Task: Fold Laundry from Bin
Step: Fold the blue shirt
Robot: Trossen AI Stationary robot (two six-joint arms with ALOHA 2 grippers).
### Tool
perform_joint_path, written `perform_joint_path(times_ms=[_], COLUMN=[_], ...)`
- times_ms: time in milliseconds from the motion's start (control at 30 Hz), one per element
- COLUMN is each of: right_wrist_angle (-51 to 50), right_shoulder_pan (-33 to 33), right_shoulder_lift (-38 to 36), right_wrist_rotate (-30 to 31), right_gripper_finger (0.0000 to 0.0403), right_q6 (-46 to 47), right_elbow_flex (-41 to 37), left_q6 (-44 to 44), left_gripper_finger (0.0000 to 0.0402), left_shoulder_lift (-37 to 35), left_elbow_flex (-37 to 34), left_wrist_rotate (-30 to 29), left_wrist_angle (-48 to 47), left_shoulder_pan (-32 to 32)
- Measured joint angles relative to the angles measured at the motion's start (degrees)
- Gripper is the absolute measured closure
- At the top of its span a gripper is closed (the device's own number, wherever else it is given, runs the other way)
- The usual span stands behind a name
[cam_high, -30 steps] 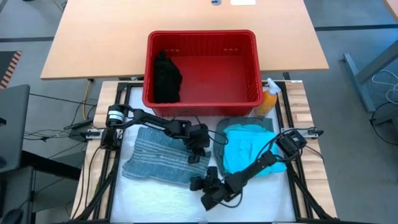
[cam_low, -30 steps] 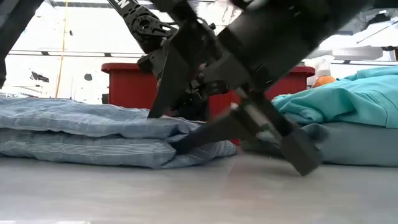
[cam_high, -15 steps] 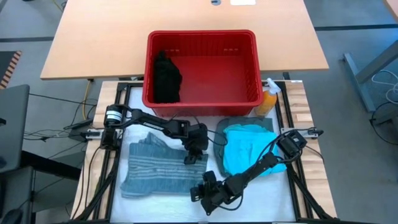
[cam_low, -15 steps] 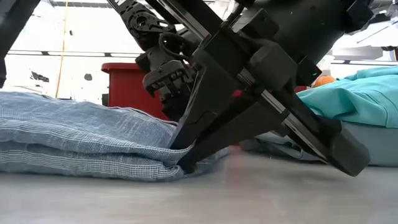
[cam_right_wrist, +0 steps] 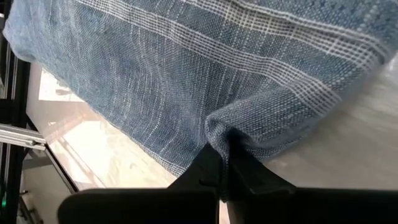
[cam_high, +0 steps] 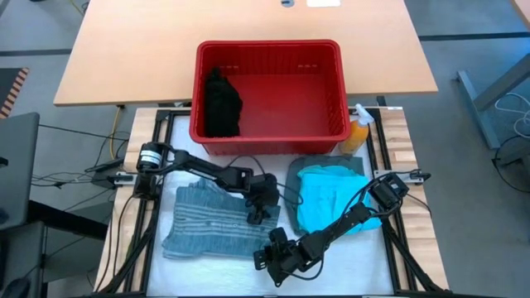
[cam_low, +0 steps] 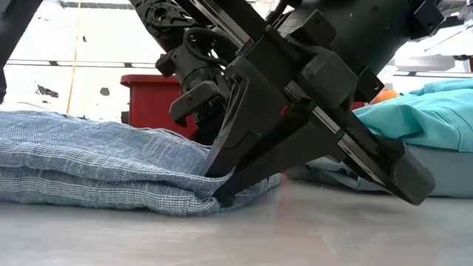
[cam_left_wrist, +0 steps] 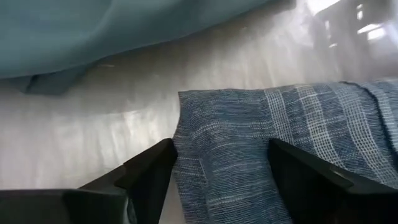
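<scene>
The bin [cam_high: 331, 108] stands at the back edge of the worktop [cam_high: 215, 269], near its middle, with one garment [cam_high: 222, 103] lying in its left end. A spray bottle [cam_high: 358, 132] stands just beside the bin's front right corner. The striped cloth [cam_high: 207, 223] lies folded on the left half of the worktop. A pile of garments [cam_high: 327, 194] lies on the right half, near the cloth. The left pincer [cam_high: 258, 213] is over the cloth's right edge, toward the back. The right pincer [cam_high: 267, 257] is at the cloth's front right corner.
</scene>
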Motion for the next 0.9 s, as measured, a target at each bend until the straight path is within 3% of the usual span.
perform_joint_path(times_ms=[200,333,567,700,900], right_wrist_angle=[0.13,0.21,0.39,0.27,0.19], right_shoulder_pan=[0.00,0.15,0.44,0.48,0.33], right_shoulder_lift=[0.00,0.00,0.00,0.00,0.00], right_wrist_rotate=[-0.05,-1.01,-1.95,-1.91,-1.86], right_gripper_finger=[0.0378,0.0377,0.0377,0.0377,0.0377], right_q6=[-0.79,-0.99,-0.99,-0.99,-1.07], right_elbow_flex=[0.00,0.00,0.00,0.00,-0.03], left_q6=[1.75,1.30,2.72,2.01,1.36], left_gripper_finger=[0.0141,0.0141,0.0141,0.0141,0.0141], left_shoulder_lift=[-0.15,-1.31,-1.32,-0.77,-0.01], left_elbow_flex=[-0.42,0.38,1.99,1.05,-0.32], left_wrist_rotate=[-7.27,-2.42,-1.01,2.99,1.02], left_wrist_angle=[0.35,-0.21,-1.20,-1.87,-0.14], left_shoulder_pan=[-1.47,-1.20,-1.09,-0.98,-1.24])
